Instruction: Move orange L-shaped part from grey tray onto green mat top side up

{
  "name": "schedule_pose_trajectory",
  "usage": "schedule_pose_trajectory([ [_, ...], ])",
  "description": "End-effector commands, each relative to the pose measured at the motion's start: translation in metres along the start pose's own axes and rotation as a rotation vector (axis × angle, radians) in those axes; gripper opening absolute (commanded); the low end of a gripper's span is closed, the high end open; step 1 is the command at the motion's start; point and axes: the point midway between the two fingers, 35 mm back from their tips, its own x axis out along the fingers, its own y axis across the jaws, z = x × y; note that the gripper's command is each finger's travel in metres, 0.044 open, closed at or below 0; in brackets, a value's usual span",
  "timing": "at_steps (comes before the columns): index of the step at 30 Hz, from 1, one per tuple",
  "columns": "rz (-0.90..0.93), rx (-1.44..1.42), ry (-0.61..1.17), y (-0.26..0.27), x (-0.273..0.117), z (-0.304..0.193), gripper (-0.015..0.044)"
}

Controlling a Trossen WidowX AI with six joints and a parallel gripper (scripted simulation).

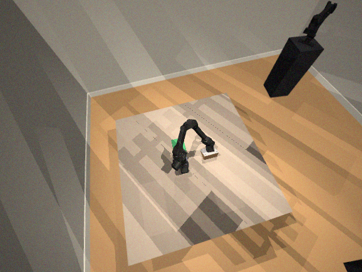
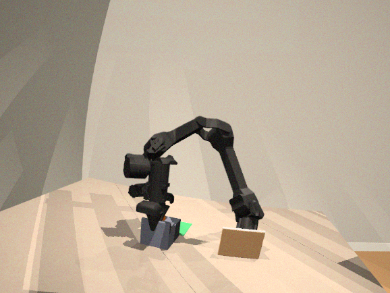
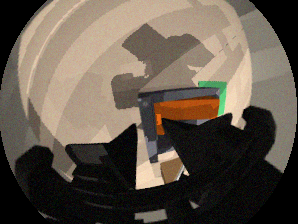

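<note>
The orange L-shaped part (image 2: 164,219) (image 3: 187,109) is in the pocket of the grey tray (image 2: 147,234) (image 3: 148,117). A little of it shows above the tray's rim in the exterior view; its exact tilt cannot be told. My gripper (image 2: 154,224) (image 3: 148,123) is partly open and low at the tray. In the wrist view the left fingertip is outside the tray's left wall, and the right fingertip overlaps the part's short-leg end. Whether it touches the part cannot be told. The green mat (image 1: 176,143) (image 2: 185,228) (image 3: 212,84) lies beside the tray's far side.
The arm's base stands on a brown block with a white top (image 1: 209,155) (image 2: 241,245) (image 3: 171,171), to the right of the tray in the top and exterior views. A black pedestal (image 1: 291,67) with a second arm stands on the floor, away from the table.
</note>
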Motion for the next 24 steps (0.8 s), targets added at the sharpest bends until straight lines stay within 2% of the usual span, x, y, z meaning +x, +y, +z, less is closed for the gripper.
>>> schedule_pose_trajectory([
  [1,-0.005,-0.005,-0.004,-0.001,0.008,0.000,0.0180],
  [12,-0.006,-0.005,-0.004,-0.001,0.025,0.000,0.0180],
  [24,-0.006,-0.005,-0.004,-0.001,0.025,0.000,0.0180],
])
